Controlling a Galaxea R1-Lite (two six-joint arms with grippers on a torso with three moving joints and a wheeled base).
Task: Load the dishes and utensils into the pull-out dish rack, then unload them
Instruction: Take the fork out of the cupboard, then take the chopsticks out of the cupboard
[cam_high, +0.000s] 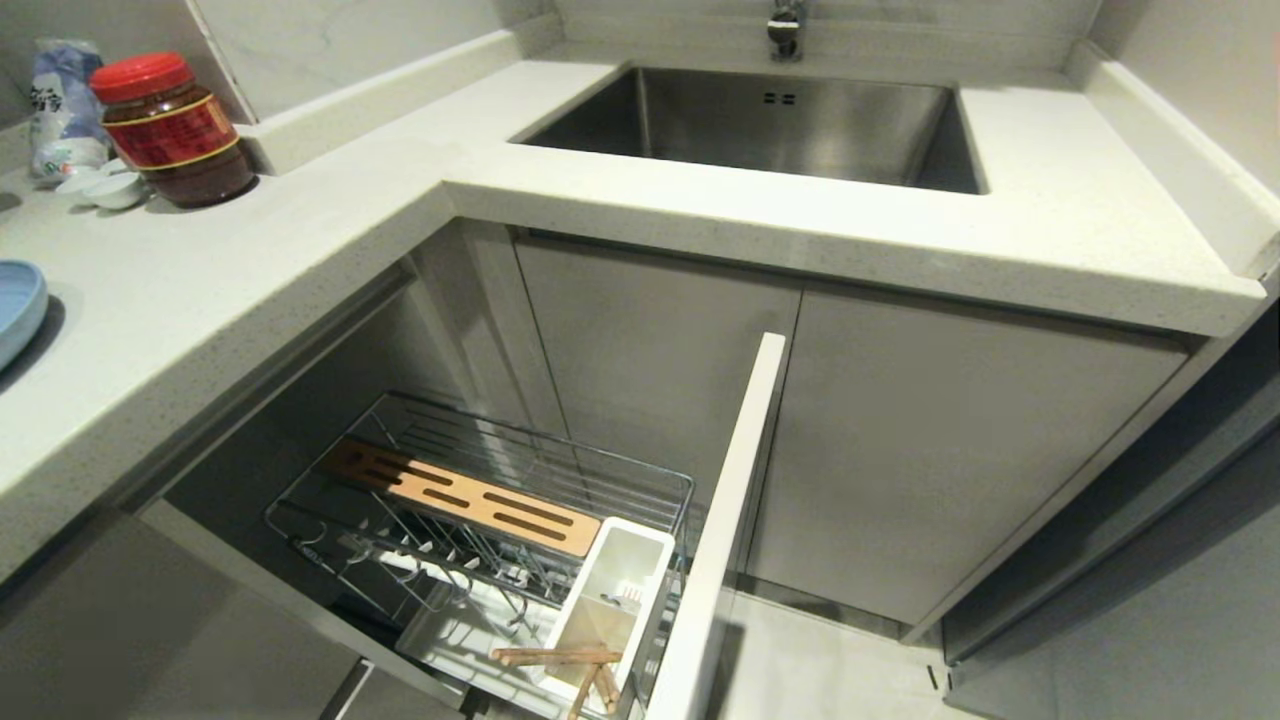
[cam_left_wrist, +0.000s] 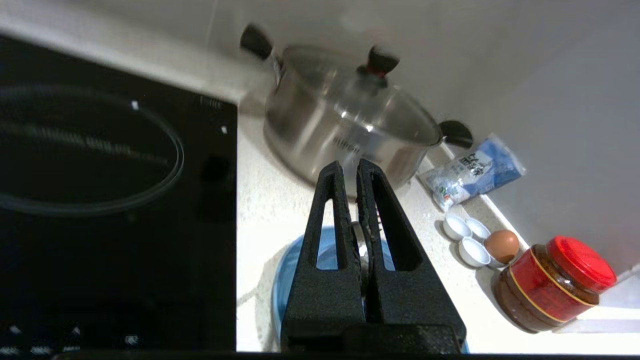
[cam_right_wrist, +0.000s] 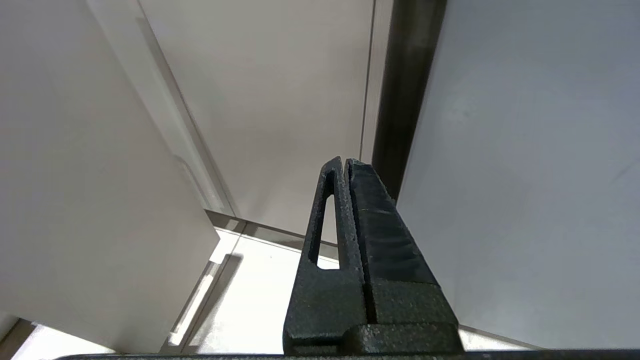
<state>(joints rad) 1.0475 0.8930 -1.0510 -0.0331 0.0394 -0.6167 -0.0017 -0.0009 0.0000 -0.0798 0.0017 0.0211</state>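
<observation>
Left gripper (cam_left_wrist: 357, 167) clamps the silver spoon (cam_left_wrist: 358, 235) above the blue plate (cam_left_wrist: 287, 270); right gripper (cam_right_wrist: 346, 162) hangs closed, empty

Chrome wire dish rack (cam_high: 500, 470) with slotted wooden bar (cam_high: 465, 495), white plastic utensil box (cam_high: 610, 600); brushed steel sink (cam_high: 770, 125); speckled matt stone countertop (cam_high: 700, 210).

Chopsticks (cam_high: 575, 668) in pulled-out dish rack (cam_high: 480, 500)
</observation>
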